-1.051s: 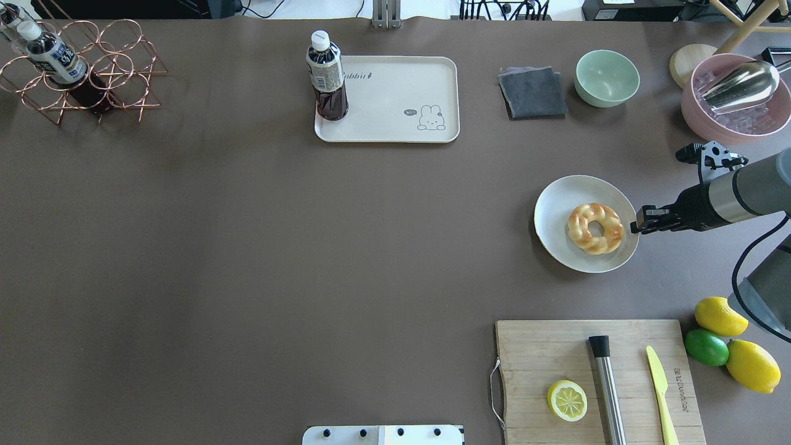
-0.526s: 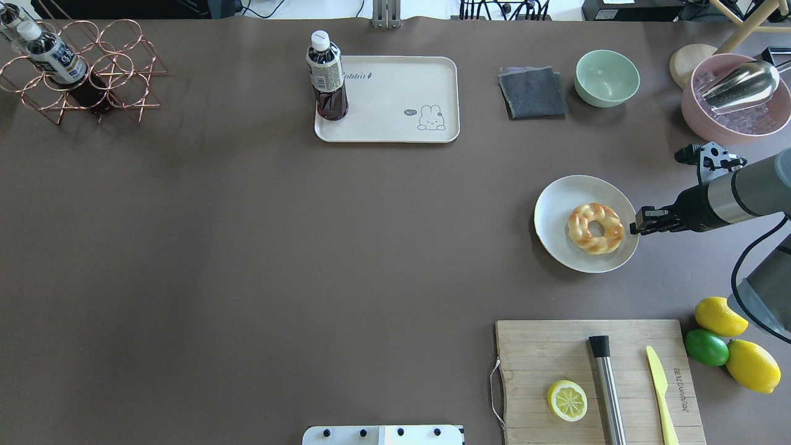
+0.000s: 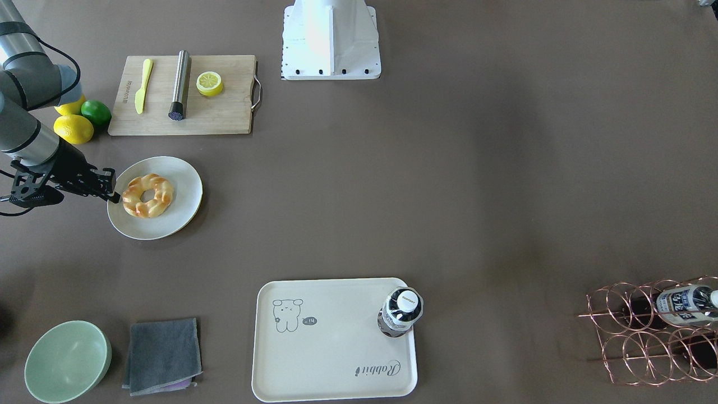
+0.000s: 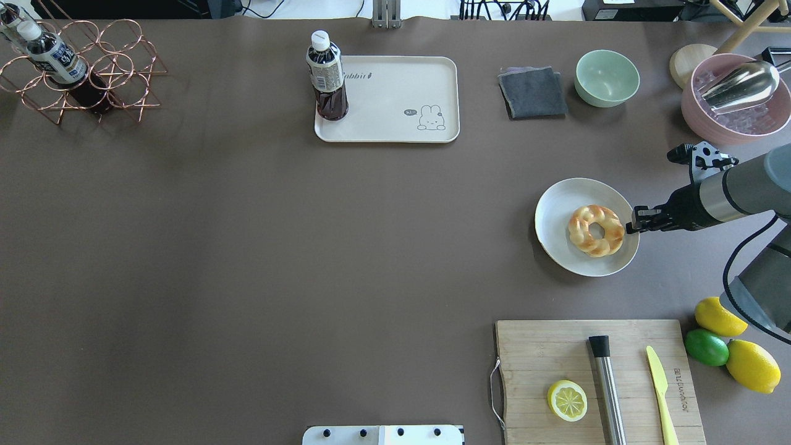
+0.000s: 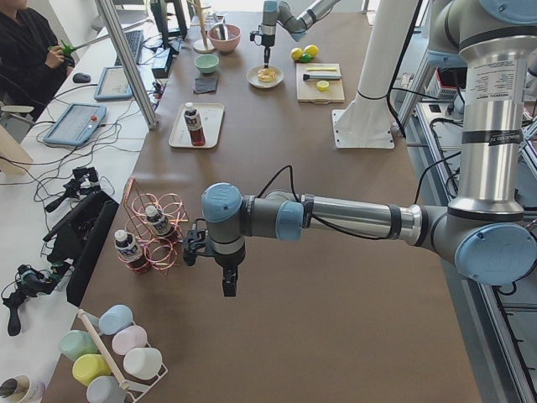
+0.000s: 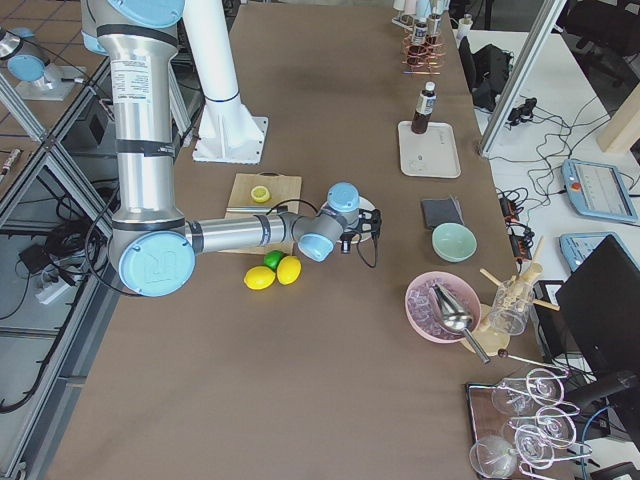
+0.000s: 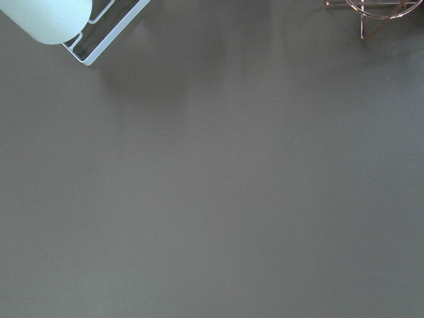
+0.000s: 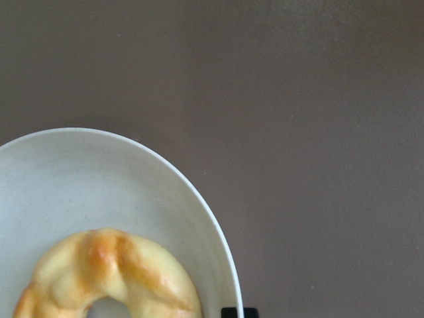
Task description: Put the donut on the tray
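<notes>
Right end effector (image 4: pixel 631 227) at plate (image 4: pixel 553 213) rim

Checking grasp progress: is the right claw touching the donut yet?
Apart. The front-facing view shows a strip of bare plate between the right claw and the donut.

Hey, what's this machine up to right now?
The robot's right claw sits at the rim of a round plate holding a donut, which is not picked up yet. The cream tray it is meant for sits well away, with a bottle standing in one corner. The left claw hangs far off, near a wire rack.
</notes>
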Tool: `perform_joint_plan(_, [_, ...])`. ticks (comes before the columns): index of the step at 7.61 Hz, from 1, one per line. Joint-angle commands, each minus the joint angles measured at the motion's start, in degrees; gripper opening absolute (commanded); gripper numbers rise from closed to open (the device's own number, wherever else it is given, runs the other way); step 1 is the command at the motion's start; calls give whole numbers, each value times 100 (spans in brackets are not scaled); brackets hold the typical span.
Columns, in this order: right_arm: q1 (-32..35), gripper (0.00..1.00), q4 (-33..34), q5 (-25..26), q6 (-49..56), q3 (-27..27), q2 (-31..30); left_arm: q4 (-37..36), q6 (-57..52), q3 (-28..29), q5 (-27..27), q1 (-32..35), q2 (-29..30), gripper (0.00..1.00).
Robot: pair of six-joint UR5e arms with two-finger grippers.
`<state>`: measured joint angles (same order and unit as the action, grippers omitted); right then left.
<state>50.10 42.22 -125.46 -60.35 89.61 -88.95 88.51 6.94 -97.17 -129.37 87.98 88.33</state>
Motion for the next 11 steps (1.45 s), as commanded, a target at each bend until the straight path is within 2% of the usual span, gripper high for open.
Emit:
perform_joint_plan(1, [113,0,-12,-205,-396,126,18,0,0,-12,0,9,0,98])
perform_joint_plan(3, [962,0,-21,-1449,-433,197,36,0,0,-4,0,9,-8,98])
perform_joint_plan(4, [1288,0,-38,-1916,-416,188,36,0,0,-21,0,9,-26,98])
perform_joint_plan(5, [1431,0,-47,-2069,-398,179,36,0,-9,-39,0,17,-35,98])
perform_joint_plan(6, [1441,0,-47,-2053,-442,188,79,0,0,-39,0,9,-26,98])
perform_joint_plan(7, [1441,0,14,-2018,-512,145,393,0,0,-39,0,9,-17,98])
perform_joint_plan(9, [1258,0,32,-1764,-1422,-459,1602,0,0,-39,0,17,-9,98])
perform_joint_plan(11, [819,0,49,-1106,-1786,-1031,2431,0,0,-39,0,9,0,98])
